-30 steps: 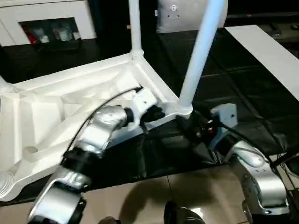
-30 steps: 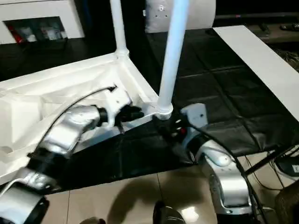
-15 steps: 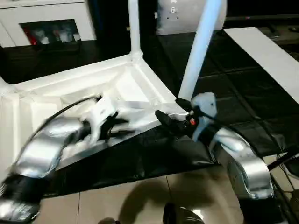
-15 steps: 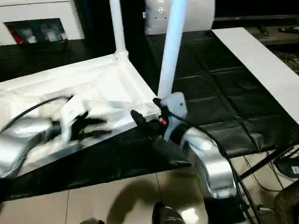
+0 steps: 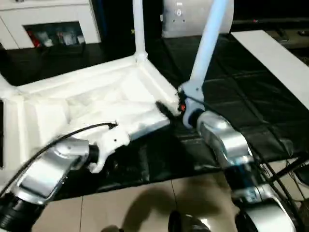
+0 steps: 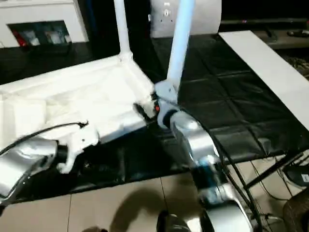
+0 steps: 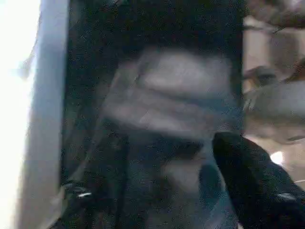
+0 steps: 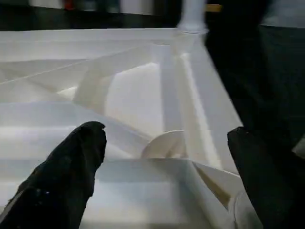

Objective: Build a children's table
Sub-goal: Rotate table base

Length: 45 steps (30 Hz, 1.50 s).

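I see the children's table (image 5: 96, 104) lying upside down on the black-sheeted bench (image 5: 251, 101), ribbed underside facing up, taking the left and middle of the scene. Two legs stand upright in its corner sockets: the far leg (image 5: 139, 29) at the far corner and the near leg (image 5: 208, 46) at the right-hand corner (both run out past the top of the head views). A round empty socket (image 8: 164, 144) shows in the right wrist view, inside the table's frame.

My right claw (image 5: 164, 108) reaches in from the right, just left of the near leg's base, over the near rim of the tabletop. In its wrist view the two black fingers (image 8: 62, 176) stand wide apart with nothing between them, looking down across the ribs toward the far leg's foot.

My left arm crosses the near left of the scene, its white wrist housing (image 5: 108, 145) just off the near edge of the tabletop, over the black sheet. A black cable (image 5: 77, 133) arcs over that wrist. The left claw's fingers stand about half open; the left wrist view is blurred, with one dark fingertip (image 7: 252, 181) discernible.

A long white board (image 5: 275, 58) lies on the bench at the far right, well apart from the table. Tiled floor (image 5: 154, 203) shows below the bench's near edge.
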Available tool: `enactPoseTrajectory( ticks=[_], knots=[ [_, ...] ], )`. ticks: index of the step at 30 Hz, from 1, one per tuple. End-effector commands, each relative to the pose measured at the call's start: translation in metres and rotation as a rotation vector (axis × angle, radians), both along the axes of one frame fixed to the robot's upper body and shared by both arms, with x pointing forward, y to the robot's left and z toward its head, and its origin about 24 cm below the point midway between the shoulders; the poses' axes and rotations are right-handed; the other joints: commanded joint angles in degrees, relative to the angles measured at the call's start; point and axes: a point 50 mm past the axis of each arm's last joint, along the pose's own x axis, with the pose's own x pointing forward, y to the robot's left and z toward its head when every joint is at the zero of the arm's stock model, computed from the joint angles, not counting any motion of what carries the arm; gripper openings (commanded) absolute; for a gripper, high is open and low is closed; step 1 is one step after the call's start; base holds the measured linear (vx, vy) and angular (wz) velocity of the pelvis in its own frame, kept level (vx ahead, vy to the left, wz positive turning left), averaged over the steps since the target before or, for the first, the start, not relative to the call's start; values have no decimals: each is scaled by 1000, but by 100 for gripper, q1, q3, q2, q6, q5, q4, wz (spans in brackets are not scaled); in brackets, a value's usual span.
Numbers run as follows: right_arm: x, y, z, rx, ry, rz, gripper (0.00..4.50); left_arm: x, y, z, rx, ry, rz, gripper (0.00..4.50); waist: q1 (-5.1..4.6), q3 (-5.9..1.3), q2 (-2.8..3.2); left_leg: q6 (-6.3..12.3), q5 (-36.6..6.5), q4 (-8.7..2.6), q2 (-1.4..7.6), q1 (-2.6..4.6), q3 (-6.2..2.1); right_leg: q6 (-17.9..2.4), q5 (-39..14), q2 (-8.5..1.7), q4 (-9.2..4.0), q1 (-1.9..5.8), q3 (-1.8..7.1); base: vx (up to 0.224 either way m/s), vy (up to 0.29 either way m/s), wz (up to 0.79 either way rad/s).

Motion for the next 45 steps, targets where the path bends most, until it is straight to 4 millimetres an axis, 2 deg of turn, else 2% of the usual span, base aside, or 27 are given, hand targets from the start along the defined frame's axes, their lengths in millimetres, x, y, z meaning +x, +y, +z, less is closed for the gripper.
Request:
enactPoseTrajectory(
  ticks=[1, 2, 4, 6, 7, 8, 9, 12, 14, 17, 18, 21, 22, 23, 25, 27, 30, 34, 37, 38, 39, 40, 41, 42, 43, 44, 45],
  knots=[
    [8, -20, 0, -11, -18, -128, 450, 0, 3, -1, 32, -6, 16, 369, -33, -413, 33, 419, -785, -384, -60, -13, 135, -147, -2761, -239, -340, 475, 316, 0, 0, 0],
    [15, -32, 0, -6, -19, -222, 450, 3, 6, 1, 53, -42, 37, 381, -26, -412, 21, 410, -776, -392, -41, -22, 125, -180, -2674, -243, -310, 475, 323, 0, 0, 0],
    [17, -37, 0, 1, -19, -249, 450, 4, 7, 2, 56, -57, 49, 386, -16, -417, 25, 405, -783, -385, -41, -12, 131, -199, -2620, -245, -302, 469, 332, 0, 0, 0],
    [23, -56, 0, -5, -24, -344, 450, 10, 9, 5, 57, -107, 80, 392, 17, -417, 5, 412, -769, -378, -58, -20, 147, -229, -2628, -247, -290, 461, 342, 0, 0, 0],
    [24, -60, 0, -13, -30, -353, 450, 11, 10, 5, 57, -116, 88, 392, 22, -411, 1, 403, -798, -371, -66, -19, 150, -219, -2679, -241, -291, 455, 343, 0, 0, 0],
    [26, -67, 0, -28, -36, -374, 450, 12, 10, 6, 58, -129, 96, 422, 56, -417, -4, 414, -814, -360, -80, -4, 166, -197, -2732, -242, -298, 447, 350, 0, 0, 0],
    [26, -67, 0, -28, -36, -374, 450, 12, 10, 6, 58, -129, 96, 425, 69, -417, -5, 425, -821, -358, -84, 2, 176, -191, -2760, -243, -308, 437, 352, 0, 0, 0],
    [28, -81, 2, -43, -44, -417, 450, 14, 12, 6, 70, -138, 104, 439, 70, -417, -16, 441, -784, -352, -91, -56, 168, -120, -2833, -226, -293, 470, 335, 0, 0, 0],
    [30, -96, 4, -62, -58, -461, 450, 17, 13, 6, 78, -160, 124, 439, 67, -426, -20, 444, -814, -343, -93, -54, 166, -107, -2835, -219, -295, 463, 331, 0, 0, 0],
    [31, -106, 6, -74, -70, -487, 450, 19, 13, 5, 77, -179, 144, 439, 71, -421, -25, 460, -879, -332, -107, -41, 180, -103, -2933, -208, -321, 440, 322, 0, 0, 0],
    [31, -117, 8, -88, -80, -519, 450, 23, 13, 4, 82, -205, 177, 439, 80, -434, -35, 464, -853, -327, -117, -45, 186, -99, -2903, -207, -313, 450, 330, 0, 0, 0],
    [31, -130, 10, -98, -89, -554, 450, 26, 14, 2, 89, -231, 207, 439, 77, -442, -52, 503, -839, -318, -123, -84, 186, -62, -2933, -198, -311, 464, 321, 0, 0, 0],
    [30, -136, 12, -107, -96, -573, 450, 28, 15, 1, 89, -244, 226, 439, 77, -439, -37, 510, -817, -315, -130, -100, 183, -54, -2923, -200, -308, 471, 320, 0, 0, 0],
    [29, -141, 13, -115, -102, -585, 450, 28, 16, 0, 87, -256, 240, 439, 65, -440, -60, 524, -811, -311, -138, -105, 191, -28, -2935, -188, -319, 466, 314, 0, 0, 0],
    [28, -148, 15, -125, -122, -585, 450, 30, 16, -2, 76, -284, 267, 439, 70, -458, -63, 543, -729, -301, -147, -111, 196, -38, -2869, -184, -305, 467, 315, 0, 0, 0],
    [25, -145, 16, -125, -146, -535, 450, 30, 11, -2, 21, -315, 295, 439, 68, -452, -45, 592, -664, -295, -150, -143, 196, -48, -2775, -171, -298, 477, 304, 0, 0, 0],
    [20, -137, 15, -123, -176, -480, 450, 27, 9, -3, -51, -352, 364, 439, 47, -440, -50, 634, -706, -288, -160, -155, 207, 9, -2839, -159, -325, 469, 284, 0, 0, 0],
    [8, -127, 10, -134, -203, -410, 450, 15, 11, -10, -149, -380, 463, 439, -28, -421, -56, 661, -901, -286, -174, -161, 208, 177, -3107, -131, -413, 452, 231, 0, 0, 0],
    [-8, -115, -2, -110, -161, -315, 450, 3, 21, -15, -238, -421, 603, 439, -85, -382, -73, 677, -1056, -280, -208, -184, 216, 414, -3297, -94, -493, 448, 179, 0, 0, 0],
    [-11, -113, -4, -98, -146, -292, 450, 1, 24, -15, -252, -435, 633, 439, -100, -360, -62, 695, -1218, -273, -210, -144, 221, 538, -3521, -66, -566, 394, 134, 0, 0, 0],
    [-13, -111, -6, -89, -135, -277, 450, 0, 25, -16, -256, -444, 650, 439, -118, -362, -58, 693, -1307, -269, -211, -137, 213, 594, -3595, -57, -577, 389, 109, 0, 0, 0],
    [-15, -109, -7, -84, -126, -265, 450, -1, 27, -17, -258, -455, 665, 439, -128, -354, -44, 693, -1416, -279, -193, -131, 191, 716, -3670, -52, -624, 409, 64, 0, 0, 0],
    [-22, -104, -12, -65, -99, -231, 450, -5, 36, -19, -261, -504, 734, 439, -127, -343, 27, 717, -1521, -300, -155, -83, 154, 705, -3588, -55, -673, 423, 22, 0, 0, 0],
    [-30, -99, -17, -51, -72, -205, 450, -11, 44, -22, -280, -556, 826, 439, -144, -325, 44, 686, -1500, -336, -108, -133, 121, 686, -3425, -74, -676, 479, 6, 0, 0, 0],
    [-32, -97, -19, -49, -66, -200, 450, -13, 46, -22, -286, -568, 849, 439, -155, -318, 33, 665, -1529, -356, -79, -151, 118, 682, -3397, -88, -683, 492, 3, 0, 0, 0],
    [-34, -97, -21, -56, -55, -199, 450, -15, 49, -23, -302, -583, 899, 439, -174, -295, 57, 649, -1834, -378, -40, -86, 93, 666, -3515, -97, -704, 452, 7, 0, 0, 0],
    [-34, -96, -22, -59, -49, -200, 450, -15, 51, -23, -303, -596, 927, 439, -174, -295, 57, 649, -1834, -378, -40, -86, 93, 666, -3515, -97, -704, 452, 7, 0, 0, 0]
  ],
)
